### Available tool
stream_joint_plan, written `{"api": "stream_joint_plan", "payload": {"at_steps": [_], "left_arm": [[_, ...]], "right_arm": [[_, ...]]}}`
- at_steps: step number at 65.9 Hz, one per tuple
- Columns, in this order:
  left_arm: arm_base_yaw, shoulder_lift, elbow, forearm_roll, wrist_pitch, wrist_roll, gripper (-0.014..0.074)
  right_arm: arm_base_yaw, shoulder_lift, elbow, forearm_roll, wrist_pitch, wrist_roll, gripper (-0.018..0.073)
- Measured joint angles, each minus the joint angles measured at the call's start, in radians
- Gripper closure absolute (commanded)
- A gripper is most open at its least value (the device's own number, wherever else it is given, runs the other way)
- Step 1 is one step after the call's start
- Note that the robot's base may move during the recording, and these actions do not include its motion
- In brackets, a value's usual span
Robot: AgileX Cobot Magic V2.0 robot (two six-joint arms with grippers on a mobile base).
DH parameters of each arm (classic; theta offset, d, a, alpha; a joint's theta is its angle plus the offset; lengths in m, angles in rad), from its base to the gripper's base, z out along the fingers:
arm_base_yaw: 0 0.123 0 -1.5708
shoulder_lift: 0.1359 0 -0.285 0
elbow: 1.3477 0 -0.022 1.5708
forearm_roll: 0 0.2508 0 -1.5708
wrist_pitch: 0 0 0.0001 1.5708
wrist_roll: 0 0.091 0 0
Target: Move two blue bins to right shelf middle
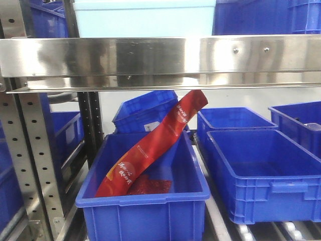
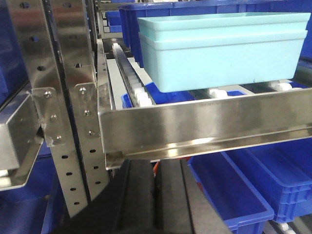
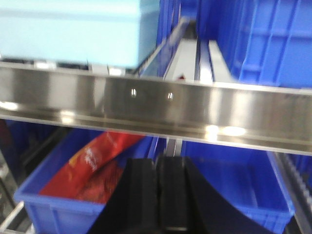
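Steel uprights (image 1: 35,165) with rows of punched holes stand at nine o'clock in the front view, and a bright steel shelf rail (image 1: 160,60) runs across the top from there. Just right of the uprights, at six o'clock, sits the nearest blue bin (image 1: 145,201), with a long red snack packet (image 1: 155,145) leaning out of it toward one o'clock; a second blue bin (image 1: 261,175), seemingly empty, sits beside it at four o'clock. Behind these I count three more: one tilted at twelve o'clock (image 1: 143,113), one at two o'clock (image 1: 235,118), one cut off at three o'clock (image 1: 301,123). That makes five blue bins on this level, one red packet, and two pale teal tubs (image 2: 224,48) nested on the shelf above. The bins look like stiff moulded plastic, light when empty and smooth-walled, so the rolled rim or the handle slot on the short wall is probably the safest hold. Neither bin is held. The left claw (image 2: 158,204) and the right claw (image 3: 157,200) both show their dark fingers pressed together, empty, below the rail.
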Motion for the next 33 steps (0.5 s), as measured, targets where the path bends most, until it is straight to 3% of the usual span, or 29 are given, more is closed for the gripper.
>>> {"api": "stream_joint_plan", "payload": {"at_steps": [33], "left_arm": [[0.0,-0.073,0.02,0.0,-0.021,0.0,0.0707]], "right_arm": [[0.0,-0.035,0.005,-0.004,-0.002,0.0,0.072]]}}
